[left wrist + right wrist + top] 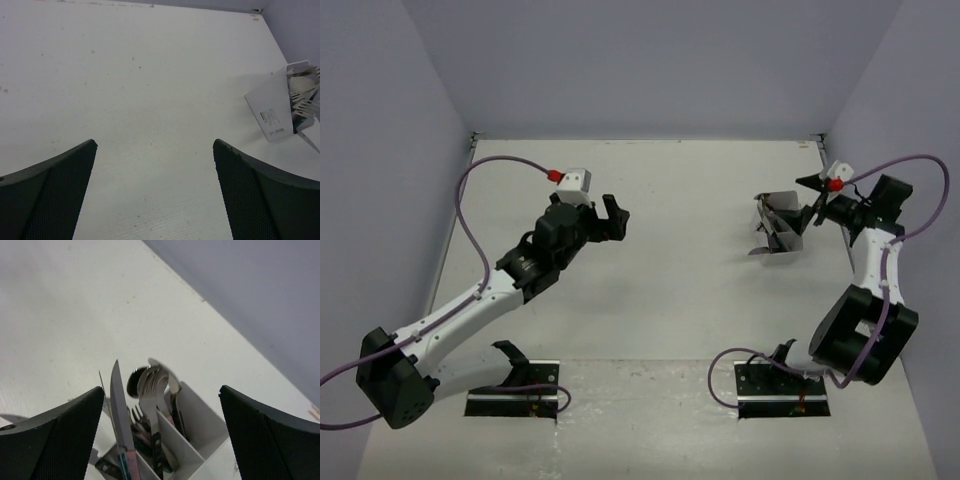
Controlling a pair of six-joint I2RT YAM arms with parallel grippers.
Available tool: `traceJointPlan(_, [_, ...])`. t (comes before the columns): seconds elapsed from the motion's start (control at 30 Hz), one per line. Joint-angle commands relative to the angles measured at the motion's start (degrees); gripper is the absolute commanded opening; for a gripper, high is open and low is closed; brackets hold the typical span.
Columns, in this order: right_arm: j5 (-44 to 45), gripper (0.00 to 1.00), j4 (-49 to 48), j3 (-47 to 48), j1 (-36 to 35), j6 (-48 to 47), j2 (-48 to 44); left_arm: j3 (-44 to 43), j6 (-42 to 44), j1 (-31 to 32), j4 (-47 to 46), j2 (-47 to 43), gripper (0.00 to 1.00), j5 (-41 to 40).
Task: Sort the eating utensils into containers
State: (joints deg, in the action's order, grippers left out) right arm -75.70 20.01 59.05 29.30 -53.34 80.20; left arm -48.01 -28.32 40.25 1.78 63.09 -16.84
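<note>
top view: the left gripper (612,216) is seen over bare table (670,300), well apart from every edge. the right gripper (813,212) is held just beside the containers (782,232), near the right edge.

left wrist view: jaws are spread wide and empty. the containers are seen ahead to the right, and a wall label (274,122) cannot be read.

right wrist view: jaws are spread wide and empty. the eating utensils (150,410) are packed in the compartments between the fingers.

The utensils (150,385) are showing polished, mirror-bright metal. The knife (118,400) handle is looking like pink and teal plastic. The containers (196,411) are presenting smooth, matt white walls, apparently plastic. The table (150,75) is reading matt white, lightly speckled and scuffed. The right gripper (161,389) fingers (270,440) are showing dark matt pads, finely dimpled.
</note>
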Motion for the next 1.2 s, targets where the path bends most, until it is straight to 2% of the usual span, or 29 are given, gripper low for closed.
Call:
traceJointPlan(0.0, [1.4,0.99,-13.8,3.5,-2.3,23.5,-6.1,-3.6,0.9,-0.1,3.9,-4.6,1.0,-3.2])
traceJointPlan(0.03, [4.6,0.99,-16.6,3.4,-3.3,31.2,-8.5,-3.9,0.9,-0.1,4.7,-5.5,1.0,-3.7])
traceJointPlan(0.07, [8.0,0.99,-18.2,3.3,-6.3,32.8,-9.8,-4.1,0.6,-0.1,6.6,-6.2,1.0,-4.3])
traceJointPlan(0.1, [17.5,0.99,-19.2,3.7,-8.7,33.5,-11.1,-4.5,0.4,-0.1,7.8,-7.5,1.0,-6.3])
traceJointPlan(0.23, [40.3,0.99,-22.2,9.1,-23.3,41.6,-14.4,-8.8,-4.4,-0.1,17.0,-8.8,1.0,-13.3])
traceJointPlan(0.37, [46.6,0.99,-15.0,25.9,-29.3,59.5,-9.2,-13.5,-12.6,-0.1,33.8,-6.8,1.0,-27.6])
traceJointPlan(0.43, [49.8,0.99,-10.5,30.1,-32.7,67.8,-6.8,-14.9,-18.5,-0.1,38.5,-6.0,1.0,-31.3])
traceJointPlan(0.5, [51.3,0.99,-3.9,33.3,-36.8,71.1,-3.6,-15.2,-22.2,-0.2,42.1,-4.8,1.0,-32.1])
traceJointPlan(0.57, [56.4,0.99,0.4,33.6,-41.7,71.5,-2.2,-14.7,-23.5,-0.2,43.7,-4.3,1.0,-31.5])
traceJointPlan(0.67, [65.6,0.99,6.9,27.8,-48.6,67.7,-1.6,-12.1,-25.3,-0.9,43.5,-4.6,1.0,-31.5])
traceJointPlan(0.77, [69.9,0.99,6.8,20.8,-52.8,67.4,-2.1,-7.8,-23.9,-3.5,39.1,-6.9,1.0,-28.8])
traceJointPlan(0.83, [68.4,0.99,4.8,17.9,-54.0,69.3,-2.8,-4.7,-21.2,-6.1,36.0,-8.4,1.0,-26.0])
traceJointPlan(0.93, [65.9,0.99,1.4,13.5,-55.6,71.5,-4.6,-2.2,-17.0,-13.4,31.3,-11.4,1.0,-20.1])
traceJointPlan(1.03, [66.2,0.99,-7.5,6.4,-56.2,71.7,-6.4,-2.2,-14.3,-14.2,30.9,-13.5,1.0,-17.8])
traceJointPlan(1.17, [67.0,0.99,-9.1,7.2,-56.2,72.1,-4.6,-2.5,-14.2,-14.2,30.4,-14.7,1.0,-15.2])
